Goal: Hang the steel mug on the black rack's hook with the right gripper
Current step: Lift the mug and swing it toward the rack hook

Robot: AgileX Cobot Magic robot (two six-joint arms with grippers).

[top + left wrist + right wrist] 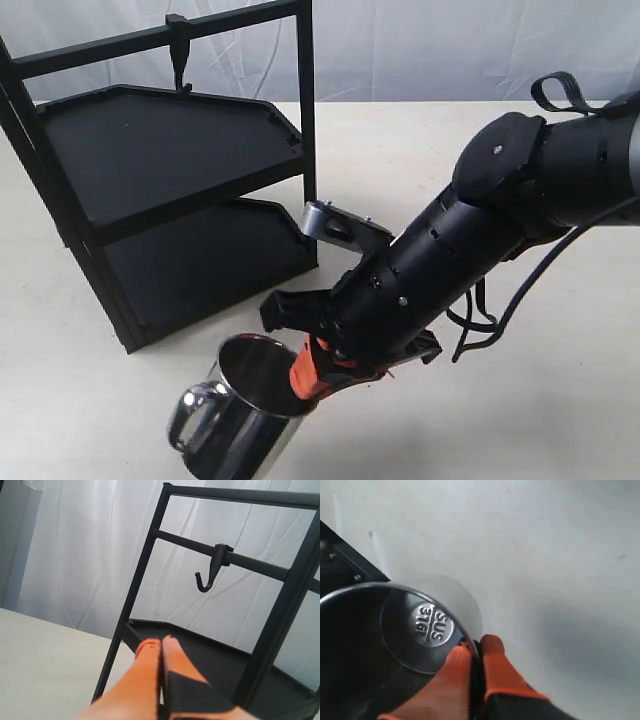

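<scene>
Grasp complete: my right pincer [312, 375] pinches the mug [240, 415] by its rim, one pad inside, low over the tabletop [520, 420] before the rack [150, 200]. Next I must lift and thread its handle [192, 415] onto the hook [180, 55].

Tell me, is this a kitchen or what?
Probably not a kitchen; more likely a robot test room. A black robot arm's hand grips a mug on a bare pale table, white cloth hangs behind, and the only furniture is a rack.
</scene>
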